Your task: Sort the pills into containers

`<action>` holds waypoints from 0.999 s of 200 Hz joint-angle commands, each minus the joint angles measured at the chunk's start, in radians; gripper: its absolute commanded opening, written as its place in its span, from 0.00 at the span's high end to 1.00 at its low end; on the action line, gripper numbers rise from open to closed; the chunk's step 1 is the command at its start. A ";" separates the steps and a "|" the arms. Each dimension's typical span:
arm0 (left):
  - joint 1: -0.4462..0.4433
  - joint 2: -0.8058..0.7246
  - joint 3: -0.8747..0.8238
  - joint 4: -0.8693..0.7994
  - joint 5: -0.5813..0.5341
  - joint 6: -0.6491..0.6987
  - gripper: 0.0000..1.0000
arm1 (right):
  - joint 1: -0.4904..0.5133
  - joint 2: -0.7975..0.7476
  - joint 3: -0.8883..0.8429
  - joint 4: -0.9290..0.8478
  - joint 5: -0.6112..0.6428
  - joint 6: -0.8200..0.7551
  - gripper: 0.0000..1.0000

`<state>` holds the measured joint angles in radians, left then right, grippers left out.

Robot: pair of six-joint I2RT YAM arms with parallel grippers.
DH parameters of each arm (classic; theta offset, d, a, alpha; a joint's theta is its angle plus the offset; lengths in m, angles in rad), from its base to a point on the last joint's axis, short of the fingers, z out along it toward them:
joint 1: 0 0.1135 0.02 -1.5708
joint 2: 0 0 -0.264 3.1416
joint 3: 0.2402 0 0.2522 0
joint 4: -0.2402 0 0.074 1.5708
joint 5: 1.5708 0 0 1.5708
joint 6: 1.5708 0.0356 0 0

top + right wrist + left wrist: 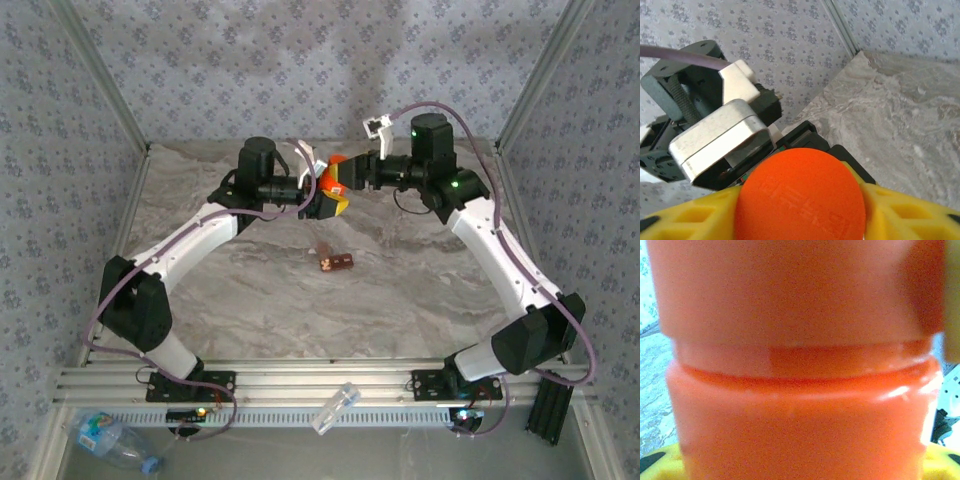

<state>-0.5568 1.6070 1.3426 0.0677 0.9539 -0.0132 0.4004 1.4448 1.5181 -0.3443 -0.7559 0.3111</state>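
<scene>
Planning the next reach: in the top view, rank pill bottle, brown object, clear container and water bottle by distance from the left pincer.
1. Pill bottle, held in the left pincer.
2. Brown object, mid-table below it.
3. Clear container, on the near rail.
4. Water bottle, near-left corner.

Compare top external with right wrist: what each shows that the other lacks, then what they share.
Top external adds a small brown item lying on the table and a clear water bottle by the near rail. Right wrist adds raised lettering on the cap of the pill bottle, between the yellow fingers of the right hand. Both have the pill bottle, the marble table and the left arm's wrist.
</scene>
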 commanded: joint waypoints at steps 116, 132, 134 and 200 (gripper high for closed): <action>-0.027 -0.024 -0.026 0.073 -0.194 0.032 0.98 | 0.095 -0.020 -0.112 0.102 0.276 0.151 0.80; -0.026 -0.029 -0.028 0.071 -0.215 0.038 0.94 | 0.088 -0.025 -0.111 0.104 0.279 0.150 0.82; -0.026 -0.030 -0.029 0.072 -0.218 0.039 0.93 | 0.088 -0.026 -0.111 0.105 0.279 0.149 0.83; -0.026 -0.037 -0.030 0.062 -0.222 0.050 0.79 | 0.086 -0.070 -0.164 0.193 0.245 0.122 0.84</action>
<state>-0.5663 1.6066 1.3014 0.0551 0.7475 -0.0010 0.4702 1.4033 1.3792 -0.1951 -0.4881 0.4137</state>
